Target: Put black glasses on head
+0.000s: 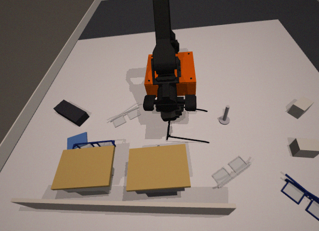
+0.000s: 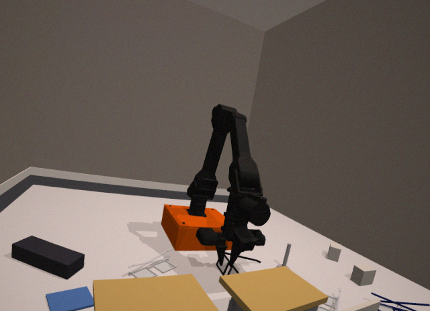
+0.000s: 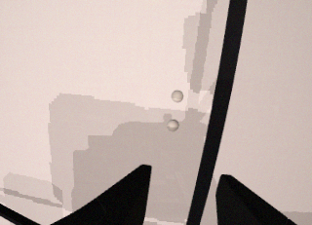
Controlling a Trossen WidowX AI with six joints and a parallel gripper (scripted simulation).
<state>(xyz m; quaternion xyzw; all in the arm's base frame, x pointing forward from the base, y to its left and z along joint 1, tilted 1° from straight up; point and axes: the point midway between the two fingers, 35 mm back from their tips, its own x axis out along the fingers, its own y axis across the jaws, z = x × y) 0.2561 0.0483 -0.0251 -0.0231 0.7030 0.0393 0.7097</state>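
Two tan boards [image 1: 157, 166] nearby | gripper [image 2: 227, 262] narrowed, black glasses [image 1: 168, 129] frame between fingers, grip unconfirmed

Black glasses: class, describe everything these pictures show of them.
The black glasses are a thin, dark, wire-like frame on the white table, between the orange base and the tan boards. Both temples are unfolded and run out sideways. The gripper straddles one frame bar, with a gap visible on each side, so nothing grips it yet.
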